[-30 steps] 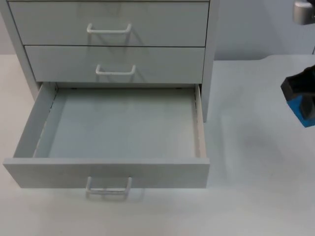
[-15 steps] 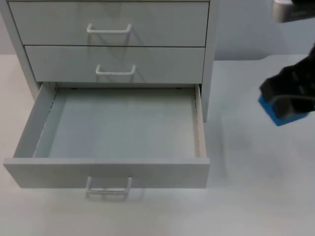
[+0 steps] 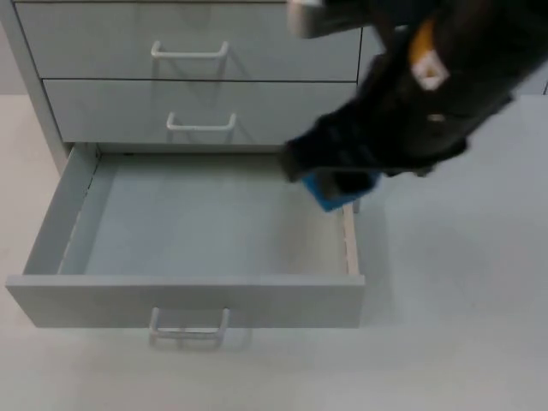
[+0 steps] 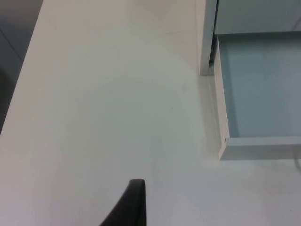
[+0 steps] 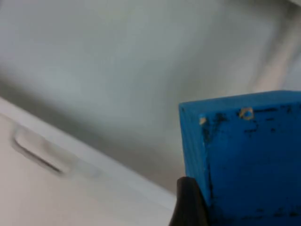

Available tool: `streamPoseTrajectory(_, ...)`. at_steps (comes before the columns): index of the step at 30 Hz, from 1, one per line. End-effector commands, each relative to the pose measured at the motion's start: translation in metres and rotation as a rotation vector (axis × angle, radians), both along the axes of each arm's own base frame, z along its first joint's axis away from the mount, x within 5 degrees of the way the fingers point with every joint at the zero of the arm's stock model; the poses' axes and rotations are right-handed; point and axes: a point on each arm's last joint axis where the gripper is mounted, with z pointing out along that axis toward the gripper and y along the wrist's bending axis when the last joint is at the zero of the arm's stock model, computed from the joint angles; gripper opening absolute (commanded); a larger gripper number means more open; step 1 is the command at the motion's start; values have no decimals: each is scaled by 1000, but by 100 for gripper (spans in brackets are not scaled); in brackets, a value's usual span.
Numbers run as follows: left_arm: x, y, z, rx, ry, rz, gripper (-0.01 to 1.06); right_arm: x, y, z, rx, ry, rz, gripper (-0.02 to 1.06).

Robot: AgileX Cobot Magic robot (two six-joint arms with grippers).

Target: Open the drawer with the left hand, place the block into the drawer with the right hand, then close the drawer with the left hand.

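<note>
Block [image 3: 336, 190], blue cube with scuffed dark marks, gripped by right end effector [image 3: 338, 175] above open drawer [image 3: 184, 300]

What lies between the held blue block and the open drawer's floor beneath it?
Nothing: in the top view the blue block, gripped by the right gripper, hangs over the drawer's right rear corner, above bare floor.

white table [image 3: 454, 291] | grey drawer cabinet [image 3: 197, 77] stands on it
</note>
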Motion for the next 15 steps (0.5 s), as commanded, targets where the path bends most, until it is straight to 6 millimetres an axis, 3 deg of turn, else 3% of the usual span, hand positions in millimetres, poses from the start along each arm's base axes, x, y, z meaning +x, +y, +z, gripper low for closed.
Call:
streamPoseTrajectory(1,-1,0,2,3,-15,0,105,9,21,-4,10,-20,27,0)
streamPoseTrajectory(5,-1,0,2,3,-15,0,105,32,50,-26,20,-10,23,0)
streamPoseTrajectory(11,-1,0,2,3,-15,0,105,46,68,-55,36,12,3,5)
streamPoseTrajectory(15,-1,0,2,3,-18,0,105,51,78,-84,76,24,10,22)
